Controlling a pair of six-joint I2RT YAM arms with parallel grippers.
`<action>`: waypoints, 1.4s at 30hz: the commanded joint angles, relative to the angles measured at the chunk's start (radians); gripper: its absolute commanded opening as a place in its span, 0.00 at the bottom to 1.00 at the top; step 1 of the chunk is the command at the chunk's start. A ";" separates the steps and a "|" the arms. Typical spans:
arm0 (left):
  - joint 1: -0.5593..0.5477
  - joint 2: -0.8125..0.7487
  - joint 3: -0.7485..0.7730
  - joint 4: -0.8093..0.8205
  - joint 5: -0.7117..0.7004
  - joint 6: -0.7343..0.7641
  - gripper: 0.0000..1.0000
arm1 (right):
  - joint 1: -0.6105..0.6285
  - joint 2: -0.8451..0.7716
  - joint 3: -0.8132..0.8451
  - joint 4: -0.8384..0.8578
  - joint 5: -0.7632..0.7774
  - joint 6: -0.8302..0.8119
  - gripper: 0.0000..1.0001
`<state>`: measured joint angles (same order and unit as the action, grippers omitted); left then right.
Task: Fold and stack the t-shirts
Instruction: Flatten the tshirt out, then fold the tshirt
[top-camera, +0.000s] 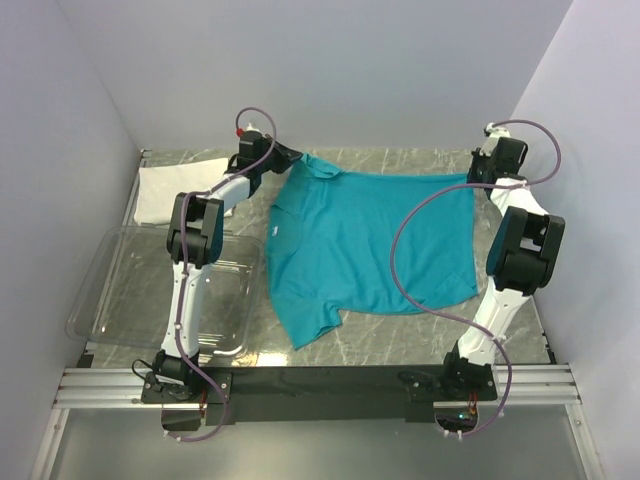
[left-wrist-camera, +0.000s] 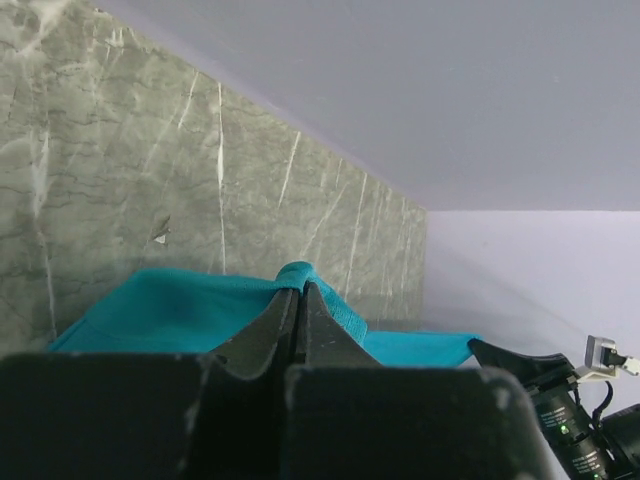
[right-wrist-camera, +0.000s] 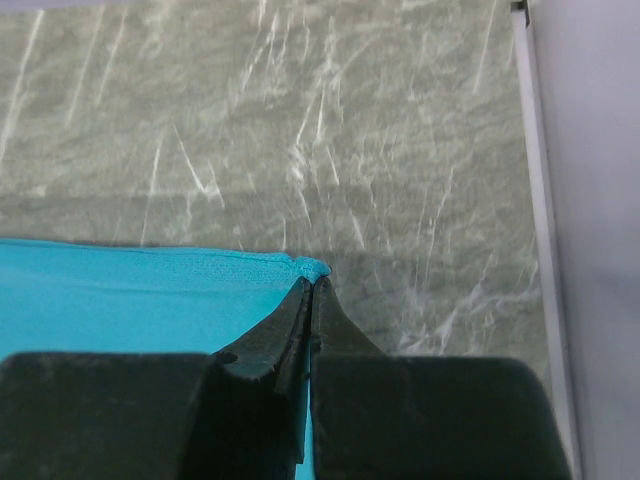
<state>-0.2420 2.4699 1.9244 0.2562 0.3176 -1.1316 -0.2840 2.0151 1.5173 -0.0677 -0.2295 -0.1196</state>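
**Teal t-shirt, spread for folding.** The teal t-shirt (top-camera: 370, 240) lies open over the middle of the table (top-camera: 380, 340), its far edge drawn straight between 2 pinch points. You have the left gripper (left-wrist-camera: 298, 292) clenched on a bunched fold at the far-left corner. The right gripper (right-wrist-camera: 310, 288) is clenched on the hem at the far-right corner. Gripping both ends makes that edge taut, so the cloth should fold over evenly, probably toward the near side. The white t-shirt (top-camera: 175, 190) rests folded at the far left, apart from the teal one, and is likely the base of the stack. The clear bin (top-camera: 110, 290) sits near left, partly under the left arm.
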 joint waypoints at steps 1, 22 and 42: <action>0.003 0.001 0.057 0.078 0.037 -0.005 0.00 | 0.002 0.008 0.067 -0.006 -0.007 0.014 0.00; 0.007 -0.134 -0.105 0.133 0.113 0.001 0.01 | -0.029 -0.001 0.080 -0.064 -0.103 0.012 0.00; 0.007 -0.295 -0.303 0.147 0.202 0.049 0.00 | -0.037 -0.003 0.063 -0.104 -0.156 -0.012 0.00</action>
<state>-0.2386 2.2650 1.6394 0.3691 0.4808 -1.1252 -0.3103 2.0186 1.5581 -0.1749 -0.3679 -0.1219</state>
